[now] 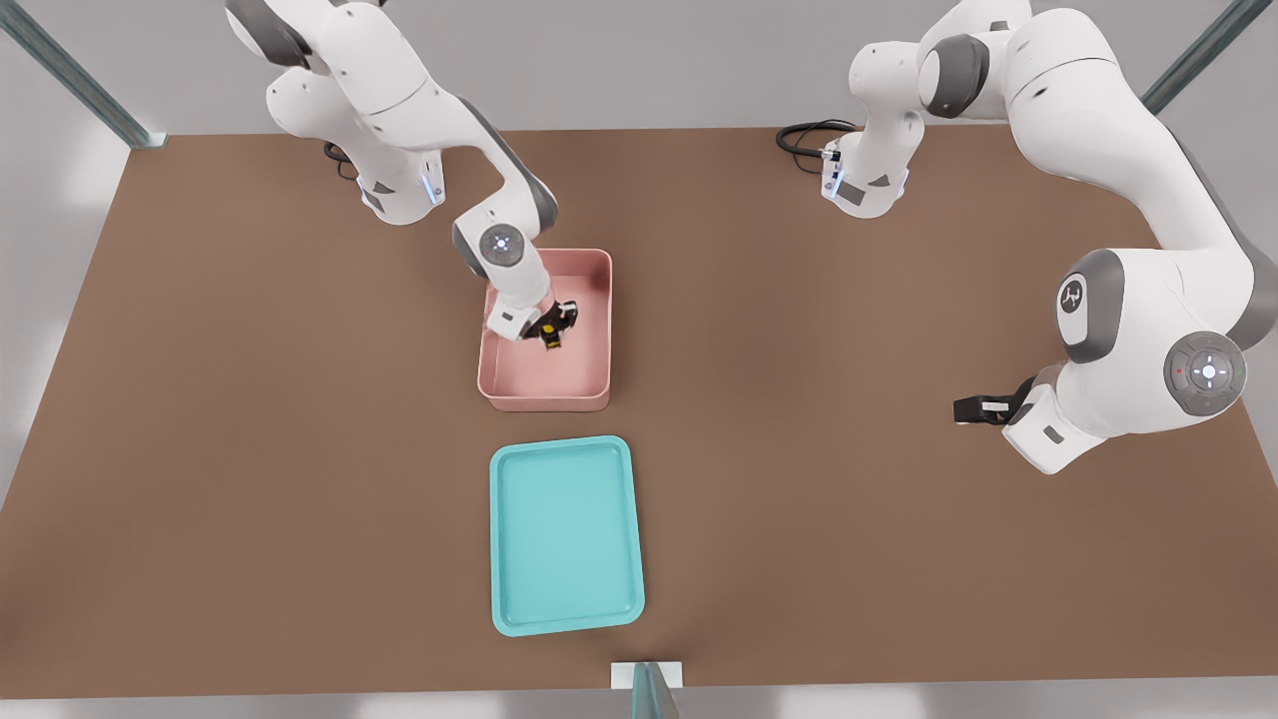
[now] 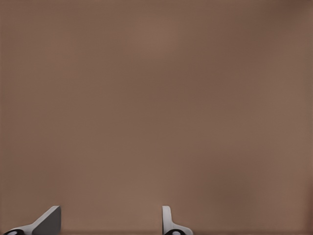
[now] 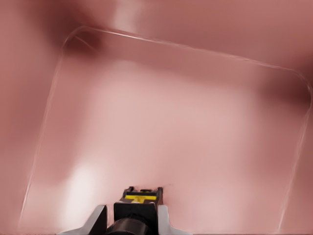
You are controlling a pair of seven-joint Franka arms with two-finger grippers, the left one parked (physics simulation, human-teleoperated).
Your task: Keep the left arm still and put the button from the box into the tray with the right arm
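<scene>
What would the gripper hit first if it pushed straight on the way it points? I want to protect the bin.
Probably the box floor: the gripper, fingers closed around the button, points down inside it.

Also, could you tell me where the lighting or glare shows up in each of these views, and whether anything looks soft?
Front view: even, soft light on the brown table, faint shadows only. Right wrist view: pale glare patches on the box floor and far wall; the box floor and walls look soft, the gripper and the button between its fingers fairly sharp. Left wrist view: flat, featureless table, no glare.
</scene>
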